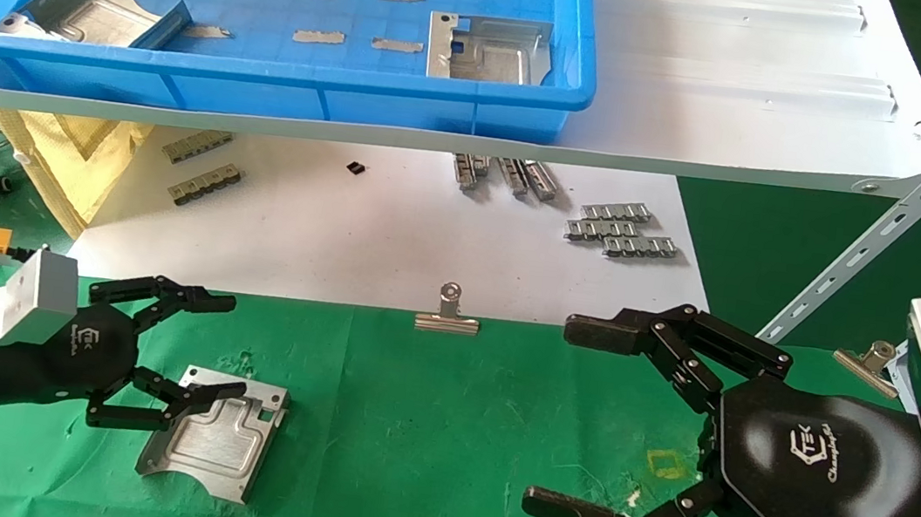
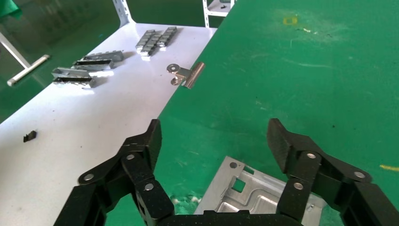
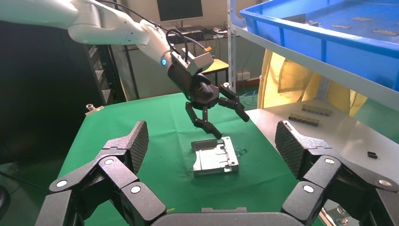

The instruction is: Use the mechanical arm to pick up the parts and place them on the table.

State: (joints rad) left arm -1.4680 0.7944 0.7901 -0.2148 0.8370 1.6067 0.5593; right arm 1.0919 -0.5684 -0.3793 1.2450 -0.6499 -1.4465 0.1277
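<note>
One silver part (image 1: 215, 435) lies flat on the table's green cloth (image 1: 448, 433), at the front left. My left gripper (image 1: 221, 343) is open and empty right above that part's left edge, with its lower finger over the folded flange; I cannot tell whether it touches. The part shows under the open left gripper (image 2: 215, 136) in the left wrist view (image 2: 249, 193) and farther off in the right wrist view (image 3: 215, 157). My right gripper (image 1: 564, 416) is open and empty over bare cloth at the front right. Two more parts (image 1: 87, 11) (image 1: 490, 50) lie in the blue bin (image 1: 271, 86).
The bin stands on a white metal shelf (image 1: 751, 110) above the table's back. A slanted shelf brace (image 1: 895, 224) runs at the right. Binder clips (image 1: 447, 314) (image 1: 865, 361) hold the cloth's far edge. A white sheet (image 1: 359, 228) carries grey linked strips (image 1: 622, 230).
</note>
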